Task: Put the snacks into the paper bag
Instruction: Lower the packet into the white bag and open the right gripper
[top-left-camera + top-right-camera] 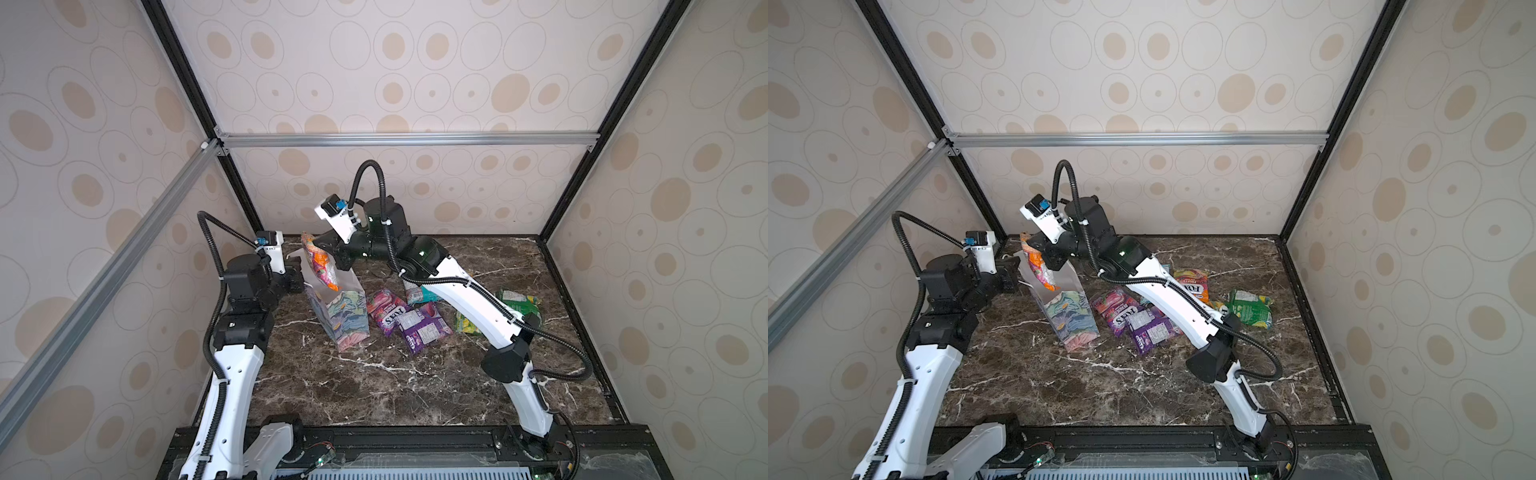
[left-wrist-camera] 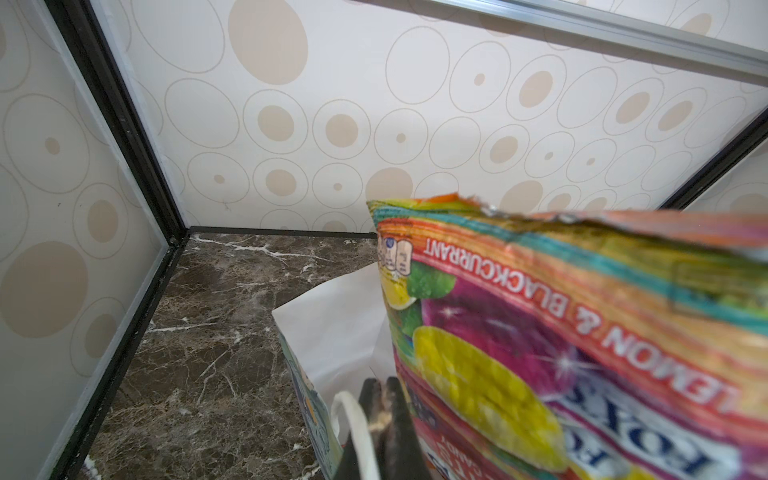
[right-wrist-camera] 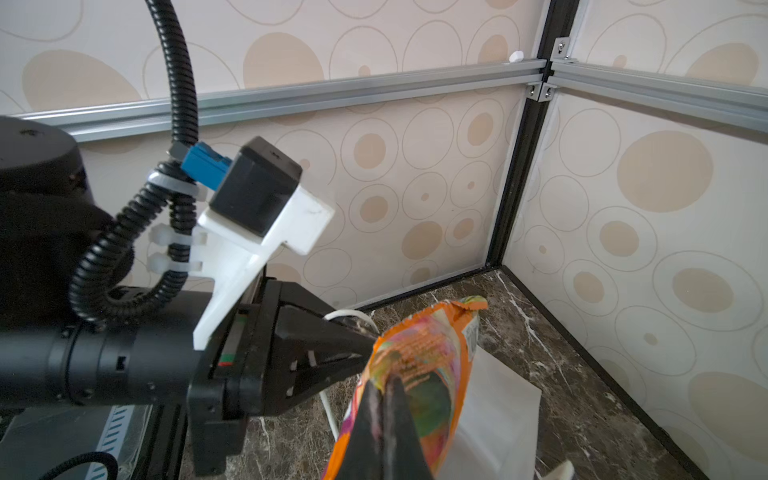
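- We look into a booth walled in cream paper with beige circles, floored by a dark marble tabletop [image 1: 374, 386].
- The paper bag [image 1: 345, 316] stands upright left of centre, with its white inside showing at the open mouth.
- The left claw [image 2: 381, 390] is pressed together at the bag's rim, right beside the white cord handle [image 2: 353, 415]. A pale sliver sits between its tips, but this view is cramped, so we cannot say whether that is paper edge or cord. We judge that this grip braces the light bag and holds its mouth open.
- The right claw [image 3: 384, 386] reaches across the middle, clamped on the multicolour packet [image 1: 320, 262]. It holds the packet on edge over the mouth, so the narrow side leads.
- In both top views the packet's lower end appears to sit just inside the rim, with the rest well above it.
- The other snacks lie on the tabletop to the right of the bag. The pink-red packet [image 1: 384, 309] and the purple packet [image 1: 424, 328] overlap nearest the bag. The orange packet [image 1: 1192, 284] and the yellow-green packet [image 1: 1252, 309] lie farther off, partly under the right arm.
- We judge the task to be at an early stage, since most of the packets are not yet bagged.
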